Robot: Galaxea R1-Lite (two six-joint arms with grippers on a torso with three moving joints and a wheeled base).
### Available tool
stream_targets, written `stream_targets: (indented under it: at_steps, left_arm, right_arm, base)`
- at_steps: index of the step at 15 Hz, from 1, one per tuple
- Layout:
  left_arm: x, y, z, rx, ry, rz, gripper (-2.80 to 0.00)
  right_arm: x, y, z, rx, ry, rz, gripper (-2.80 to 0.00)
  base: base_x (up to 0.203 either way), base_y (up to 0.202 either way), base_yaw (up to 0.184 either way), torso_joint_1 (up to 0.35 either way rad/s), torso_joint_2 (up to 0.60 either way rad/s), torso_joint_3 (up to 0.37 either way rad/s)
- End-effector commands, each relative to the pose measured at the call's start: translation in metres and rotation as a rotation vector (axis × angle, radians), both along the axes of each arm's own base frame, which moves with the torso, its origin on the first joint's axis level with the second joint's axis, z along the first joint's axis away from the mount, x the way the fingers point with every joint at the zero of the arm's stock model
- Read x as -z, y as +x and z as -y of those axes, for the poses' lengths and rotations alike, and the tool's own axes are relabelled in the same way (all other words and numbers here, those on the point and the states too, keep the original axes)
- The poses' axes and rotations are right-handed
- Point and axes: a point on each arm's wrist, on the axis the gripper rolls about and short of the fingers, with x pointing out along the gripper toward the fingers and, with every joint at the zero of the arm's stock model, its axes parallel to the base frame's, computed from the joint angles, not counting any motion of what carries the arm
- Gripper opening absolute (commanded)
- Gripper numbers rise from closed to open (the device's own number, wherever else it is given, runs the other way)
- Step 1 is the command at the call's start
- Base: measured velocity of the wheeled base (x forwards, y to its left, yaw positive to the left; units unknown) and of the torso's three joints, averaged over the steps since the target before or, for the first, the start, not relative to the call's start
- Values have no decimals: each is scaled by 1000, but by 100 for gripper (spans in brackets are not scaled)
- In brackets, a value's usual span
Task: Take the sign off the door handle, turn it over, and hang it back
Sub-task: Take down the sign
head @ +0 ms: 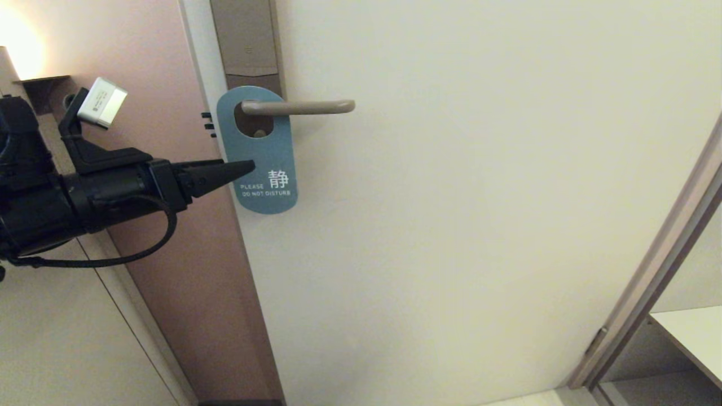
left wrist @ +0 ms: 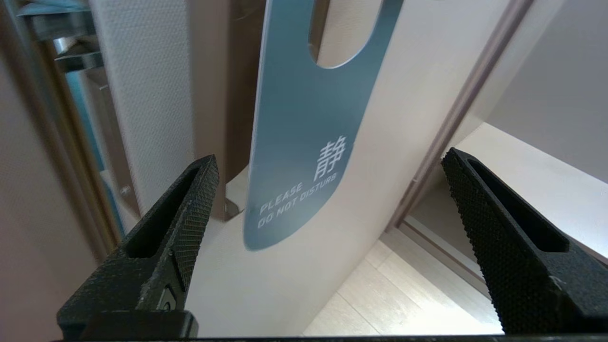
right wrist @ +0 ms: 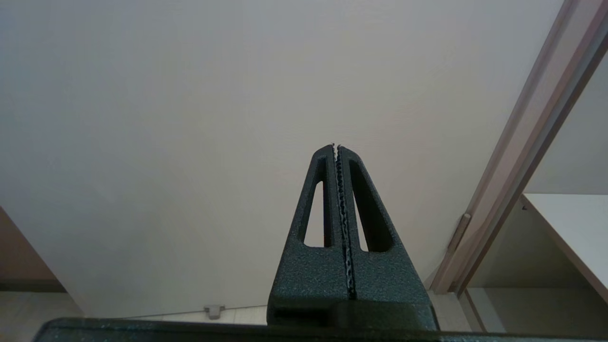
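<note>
The left end effector (head: 248, 165), jaws spread wide and empty, points at the near edge of the blue "DO NOT DISTURB" sign (head: 265, 163) hanging lengthwise down from the door handle (head: 302, 106).

Blue sign on a beige-bronze handle, cream door.
The flat rounded-oblong blue door sign (head: 261, 163) bore white lettering, "PLEASE DO NOT DISTURB", and a white Chinese character. The slim beige-bronze metal lever handle (head: 307, 106) sat on a tall brown-grey backplate (head: 246, 39). The door (head: 479, 197) was plain cream. The left gripper's (left wrist: 330, 164) black fingers (left wrist: 190, 213) carried fine knurled texture.
</note>
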Motion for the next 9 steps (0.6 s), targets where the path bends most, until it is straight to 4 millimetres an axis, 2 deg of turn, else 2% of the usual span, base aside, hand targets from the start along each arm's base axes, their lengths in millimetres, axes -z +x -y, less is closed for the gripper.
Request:
stream_targets:
  at_steps: [1, 9]
  left_arm:
    - [3, 6, 3, 13, 0, -11, 0]
    - [4, 7, 8, 42, -2, -14, 0]
  right_arm:
    - [0, 0, 0, 1, 0, 1, -280]
    - [0, 0, 0, 0, 0, 1, -280]
  base:
    - [0, 0, 0, 0, 0, 0]
    - [0, 0, 0, 0, 0, 0]
